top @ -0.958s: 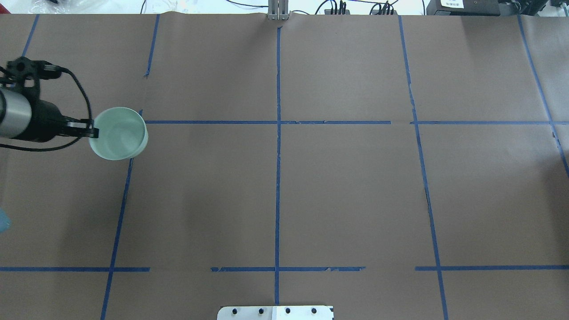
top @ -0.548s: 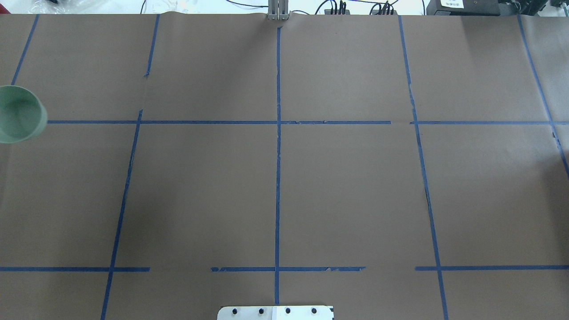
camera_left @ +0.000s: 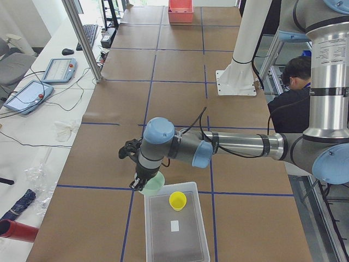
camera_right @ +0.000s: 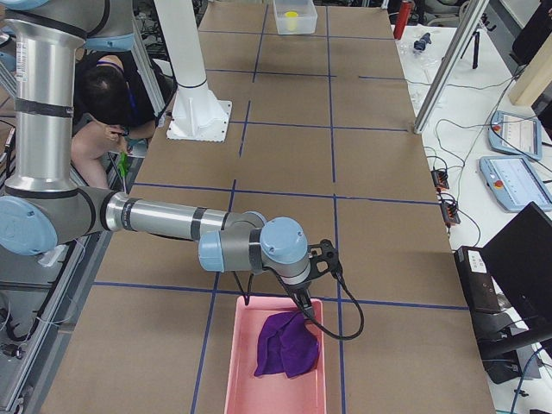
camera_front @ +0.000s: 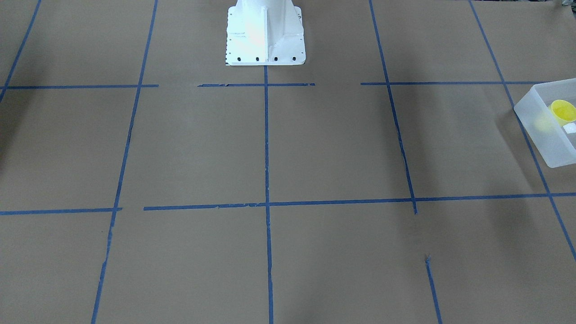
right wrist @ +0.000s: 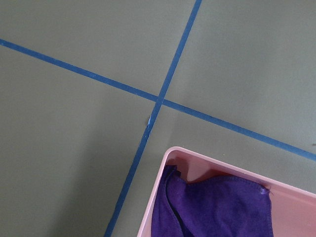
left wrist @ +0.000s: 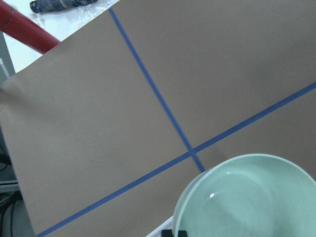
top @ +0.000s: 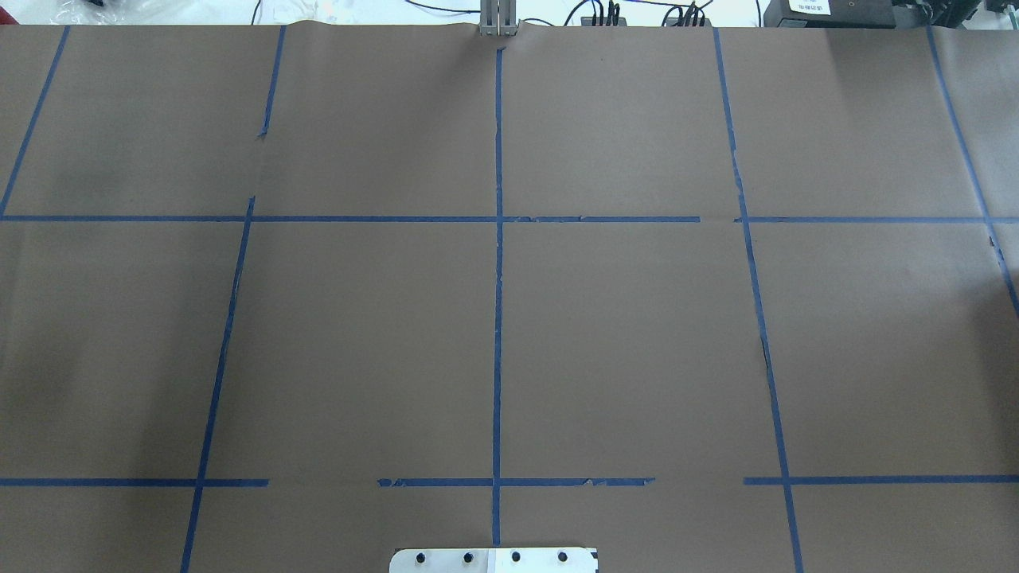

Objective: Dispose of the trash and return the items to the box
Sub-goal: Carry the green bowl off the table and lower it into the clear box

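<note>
Reviewing the overhead view against its two preceding pictures, we record one change. A second ago the left arm held a pale green cup over the table's left part. Half a second ago the cup sat at the frame's left edge, and now neither arm nor cup shows there. Only the table (top: 637,318) with its blue tape lines is in that view.

From the table's left end we find the left gripper (camera_left: 136,184) beside the far corner of the box (camera_left: 203,234). The pale green cup (camera_left: 154,184) hangs from it by the rim. The wrist camera shows dark finger parts at that rim with the cup raised off the paper, so we judge the grip clenched on it. We cannot tell whether the cup is over the box's interior or just outside its wall.

The yellow cup (camera_left: 177,200) stands upright inside the box, near that same end.

The right gripper (camera_right: 302,304) hangs over a pink tray (camera_right: 241,379) holding a purple cloth (camera_right: 289,345). We cannot tell whether it is open or closed.

In our judgement the carry is nearly done. What remains is a short move over the rim, then a release clear of the yellow cup.
</note>
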You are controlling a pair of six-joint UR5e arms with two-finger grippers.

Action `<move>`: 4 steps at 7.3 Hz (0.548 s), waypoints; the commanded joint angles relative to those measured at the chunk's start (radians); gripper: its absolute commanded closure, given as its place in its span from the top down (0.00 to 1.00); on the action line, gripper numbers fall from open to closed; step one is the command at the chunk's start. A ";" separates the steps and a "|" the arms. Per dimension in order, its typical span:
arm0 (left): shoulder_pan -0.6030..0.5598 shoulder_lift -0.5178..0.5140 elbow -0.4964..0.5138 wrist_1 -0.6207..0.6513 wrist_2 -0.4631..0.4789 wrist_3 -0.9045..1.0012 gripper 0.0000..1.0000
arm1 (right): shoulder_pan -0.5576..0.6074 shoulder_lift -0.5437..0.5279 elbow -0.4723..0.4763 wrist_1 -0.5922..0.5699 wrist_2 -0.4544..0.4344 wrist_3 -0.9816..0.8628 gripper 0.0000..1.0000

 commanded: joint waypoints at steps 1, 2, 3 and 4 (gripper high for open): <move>-0.031 0.003 0.218 -0.177 -0.026 0.115 0.00 | 0.000 0.000 0.000 0.001 -0.002 0.000 1.00; -0.031 0.024 0.264 -0.260 -0.024 0.105 0.00 | 0.000 0.000 0.002 0.001 0.000 -0.002 1.00; -0.031 0.058 0.291 -0.314 -0.026 0.101 0.00 | 0.000 0.000 0.002 0.001 0.000 -0.003 1.00; -0.031 0.107 0.295 -0.391 -0.035 0.068 0.00 | 0.000 0.000 0.006 0.001 -0.002 -0.002 1.00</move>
